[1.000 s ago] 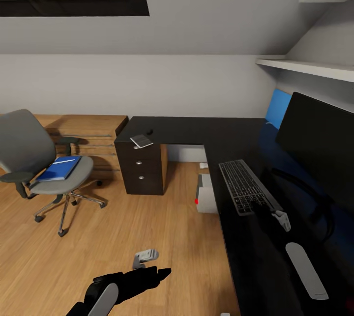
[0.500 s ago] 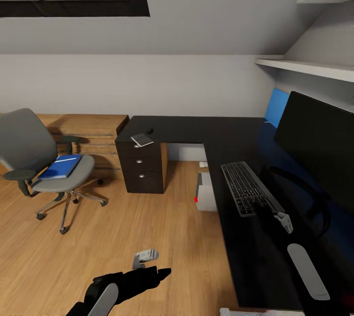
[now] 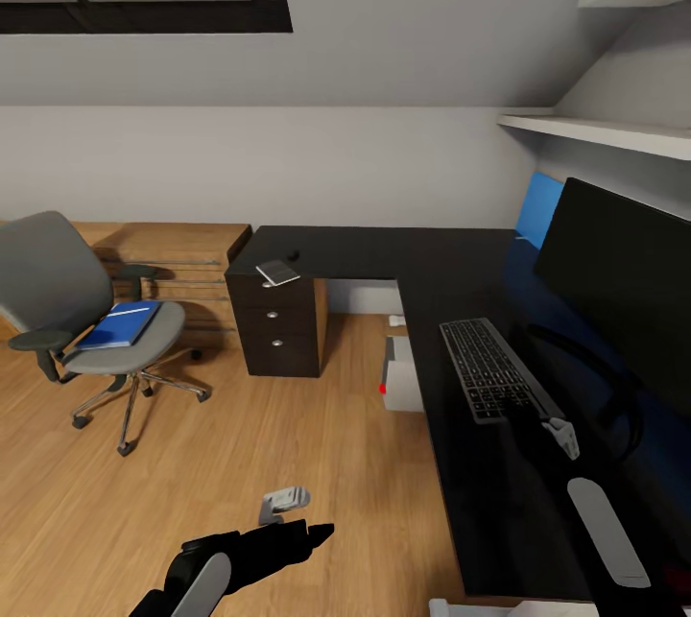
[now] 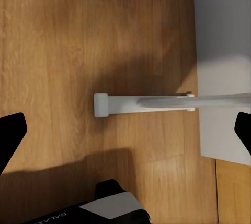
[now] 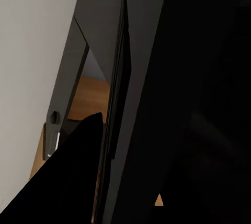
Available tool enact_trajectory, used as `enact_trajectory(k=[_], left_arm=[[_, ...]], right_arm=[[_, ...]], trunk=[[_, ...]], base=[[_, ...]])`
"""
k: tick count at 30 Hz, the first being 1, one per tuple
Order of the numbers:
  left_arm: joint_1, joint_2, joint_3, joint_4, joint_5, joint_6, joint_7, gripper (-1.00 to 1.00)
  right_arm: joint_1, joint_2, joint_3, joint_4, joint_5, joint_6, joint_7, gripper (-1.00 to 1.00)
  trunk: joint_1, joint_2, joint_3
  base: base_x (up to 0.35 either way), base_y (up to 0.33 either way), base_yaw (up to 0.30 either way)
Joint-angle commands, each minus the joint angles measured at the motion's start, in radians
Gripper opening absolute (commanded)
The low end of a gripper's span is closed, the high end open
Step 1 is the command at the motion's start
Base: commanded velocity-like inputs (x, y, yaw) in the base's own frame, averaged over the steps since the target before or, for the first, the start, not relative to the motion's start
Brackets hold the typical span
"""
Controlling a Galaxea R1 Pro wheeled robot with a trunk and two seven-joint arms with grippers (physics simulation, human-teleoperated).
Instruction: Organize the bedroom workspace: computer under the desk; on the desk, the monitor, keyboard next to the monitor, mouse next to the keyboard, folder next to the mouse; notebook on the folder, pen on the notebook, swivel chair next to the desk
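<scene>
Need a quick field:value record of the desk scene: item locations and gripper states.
monitor: upright on the desk, right wing
keyboard: flat on the desk, in front of the monitor
right gripper: at the keyboard's near end; open or shut, cannot tell
left gripper: low over the wood floor, holding nothing, jaws apart
folder: on the swivel chair seat
notebook: on the desk's left end, above the drawers
mouse: just behind the notebook
computer: on the floor under the desk
</scene>
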Motion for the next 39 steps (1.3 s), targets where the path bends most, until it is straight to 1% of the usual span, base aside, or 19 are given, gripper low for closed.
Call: enact_trajectory(k=[1,5,9,12,20,29,39], left_arm=[[-0.001,0.001,-0.002,-0.002,0.009,0.002,0.007,1.0],[-0.001,0.001,-0.002,-0.002,0.009,0.002,0.007,1.0],[-0.001,0.001,-0.002,-0.001,0.009,0.001,0.007,1.0],[-0.001,0.001,-0.002,-0.002,0.009,0.002,0.007,1.0],[-0.001,0.0,-0.002,-0.001,0.009,0.002,0.007,1.0],[0.0,0.001,-0.002,-0.002,0.008,0.001,0.007,1.0],[-0.001,0.001,-0.002,-0.002,0.008,0.002,0.007,1.0]], right_arm=[[0.0,0.0,-0.003,0.001,0.005,0.006,-0.008,-1.0],[0.0,0.0,-0.004,0.001,0.005,0.003,-0.008,-1.0],[0.0,0.001,-0.017,0.002,0.006,-0.001,-0.009,-1.0],[0.0,0.002,-0.019,0.002,0.007,-0.003,-0.01,-1.0],[0.0,0.005,-0.015,0.0,0.013,-0.045,-0.011,-1.0],[0.0,0.006,-0.013,0.001,0.014,-0.076,-0.012,-1.0],[0.0,0.006,-0.012,0.001,0.012,-0.084,-0.012,-1.0]], trunk=[[0.0,-0.001,-0.001],[0.0,-0.001,-0.001],[0.0,-0.001,-0.001],[0.0,-0.001,-0.001],[0.0,-0.001,-0.001],[0.0,-0.001,-0.001],[0.0,-0.001,-0.001]], base=[[0.0,0.0,0.0],[0.0,0.0,0.0],[0.0,0.0,0.0],[0.0,0.0,0.0],[0.0,0.0,0.0],[0.0,0.0,0.0],[0.0,0.0,0.0]])
